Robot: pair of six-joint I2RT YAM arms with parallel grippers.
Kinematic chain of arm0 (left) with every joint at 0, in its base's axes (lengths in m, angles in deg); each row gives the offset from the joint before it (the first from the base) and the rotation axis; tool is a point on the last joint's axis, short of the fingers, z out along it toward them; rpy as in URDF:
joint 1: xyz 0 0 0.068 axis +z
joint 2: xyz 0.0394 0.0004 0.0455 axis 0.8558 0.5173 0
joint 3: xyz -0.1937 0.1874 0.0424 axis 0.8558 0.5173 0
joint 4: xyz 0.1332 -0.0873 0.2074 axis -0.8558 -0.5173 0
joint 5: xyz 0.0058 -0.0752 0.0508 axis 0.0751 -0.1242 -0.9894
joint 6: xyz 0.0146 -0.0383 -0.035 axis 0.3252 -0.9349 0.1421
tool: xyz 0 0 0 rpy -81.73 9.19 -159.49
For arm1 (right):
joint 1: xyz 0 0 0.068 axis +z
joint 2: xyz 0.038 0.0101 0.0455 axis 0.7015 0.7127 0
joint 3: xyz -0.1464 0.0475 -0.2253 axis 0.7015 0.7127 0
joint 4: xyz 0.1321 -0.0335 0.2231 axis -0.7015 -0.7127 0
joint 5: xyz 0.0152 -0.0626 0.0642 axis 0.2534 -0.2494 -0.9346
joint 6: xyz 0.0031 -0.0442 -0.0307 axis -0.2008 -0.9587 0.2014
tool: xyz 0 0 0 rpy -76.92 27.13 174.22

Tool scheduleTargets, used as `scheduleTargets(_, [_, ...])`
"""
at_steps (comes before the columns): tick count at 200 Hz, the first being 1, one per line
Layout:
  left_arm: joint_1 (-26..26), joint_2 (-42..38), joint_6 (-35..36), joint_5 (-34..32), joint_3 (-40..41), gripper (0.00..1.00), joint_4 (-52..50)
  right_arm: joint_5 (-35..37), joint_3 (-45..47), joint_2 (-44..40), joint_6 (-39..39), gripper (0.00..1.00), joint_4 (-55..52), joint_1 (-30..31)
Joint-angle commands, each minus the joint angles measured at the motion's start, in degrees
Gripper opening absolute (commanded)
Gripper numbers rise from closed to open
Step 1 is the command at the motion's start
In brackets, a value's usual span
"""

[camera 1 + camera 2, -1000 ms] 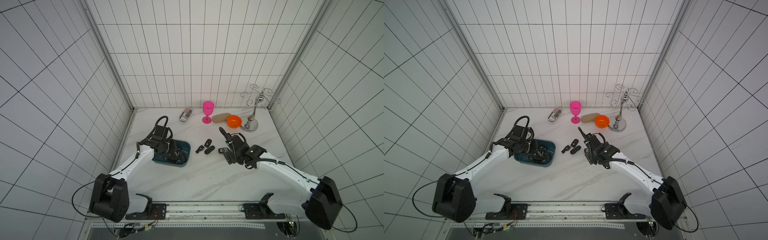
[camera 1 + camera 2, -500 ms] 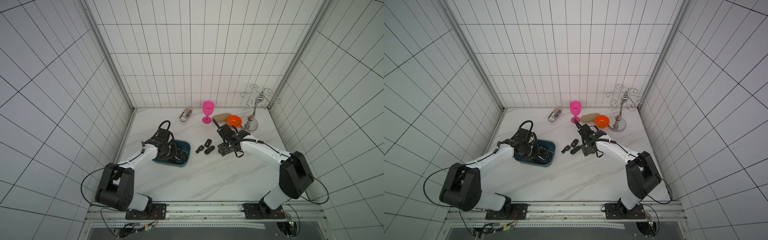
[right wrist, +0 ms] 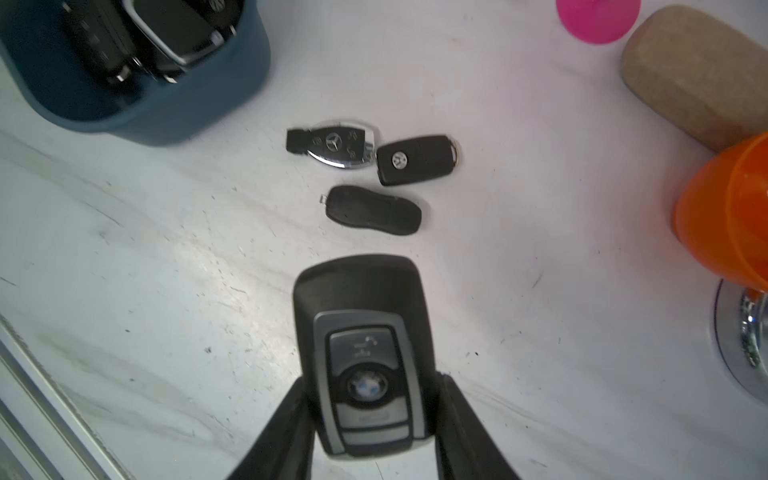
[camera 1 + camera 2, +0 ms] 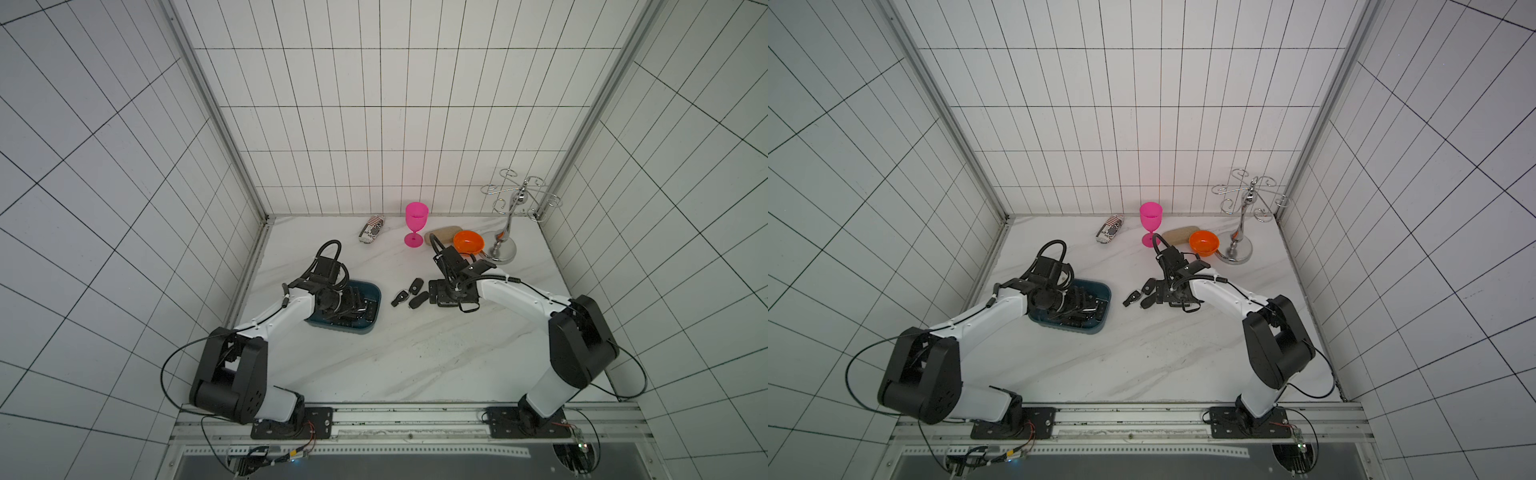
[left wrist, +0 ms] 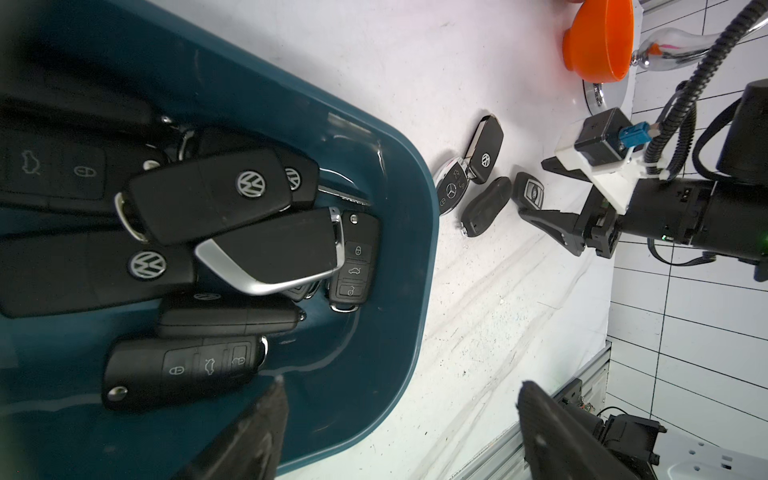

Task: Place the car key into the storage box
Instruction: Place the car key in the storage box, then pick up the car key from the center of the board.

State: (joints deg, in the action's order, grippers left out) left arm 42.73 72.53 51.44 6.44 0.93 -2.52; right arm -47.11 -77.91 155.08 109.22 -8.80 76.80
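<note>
Left gripper [image 5: 401, 384], newly parted over the storage box [image 5: 399, 270], is holding nothing; right gripper [image 3: 372, 384], jaws spread, is flanking the car key [image 3: 361, 332].

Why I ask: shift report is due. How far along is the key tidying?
Done: many keys lie in the storage box; the left gripper above it is open, empty. In hand: the open right gripper straddles one key on the table. Remaining: three keys beside the box.
</note>
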Motion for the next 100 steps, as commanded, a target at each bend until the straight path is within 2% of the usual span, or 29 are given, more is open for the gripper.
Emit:
scheduleTargets(1, [0.2, -2.5, 0.5, 0.9, 0.3, 0.79, 0.1, -0.3, 0.2, 0.7, -0.1, 0.99, -1.1, -1.5])
scheduleTargets(27, [0.2, -5.3, 0.4, 1.5, 0.5, 0.83, -0.5, -1.9, 2.2, -0.9, -7.3, 0.99, -1.4, -2.1])
scheduleTargets(39, [0.2, -6.9, 0.4, 1.8, 0.4, 0.85, -0.9, -3.7, 3.3, -2.2, -14.3, 0.99, -2.1, -2.3])
scheduleTargets(67, [0.2, -10.2, 0.3, 2.5, 0.0, 0.85, -1.6, -1.8, 5.0, -6.0, -26.5, 0.98, -3.6, -2.8])
scheduleTargets(100, [0.2, -11.4, 0.3, 5.7, -0.7, 0.85, -2.1, -9.9, 6.2, -7.0, -44.4, 0.98, -6.6, -3.0])
